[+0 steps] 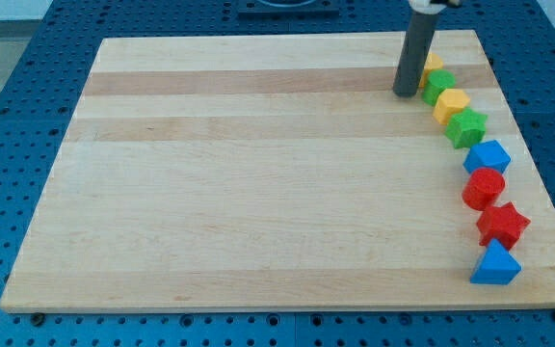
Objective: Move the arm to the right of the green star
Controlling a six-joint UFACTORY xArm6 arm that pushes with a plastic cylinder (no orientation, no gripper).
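Note:
The green star lies near the right edge of the wooden board, in a curved row of blocks. My tip rests on the board up and to the left of the star, about two blocks away from it. The tip stands just left of a green block and a partly hidden yellow block. A yellow block lies between that green block and the star.
Below the star the row runs on down the right edge: a blue block, a red round block, a red star and a blue triangle. The board lies on a blue perforated table.

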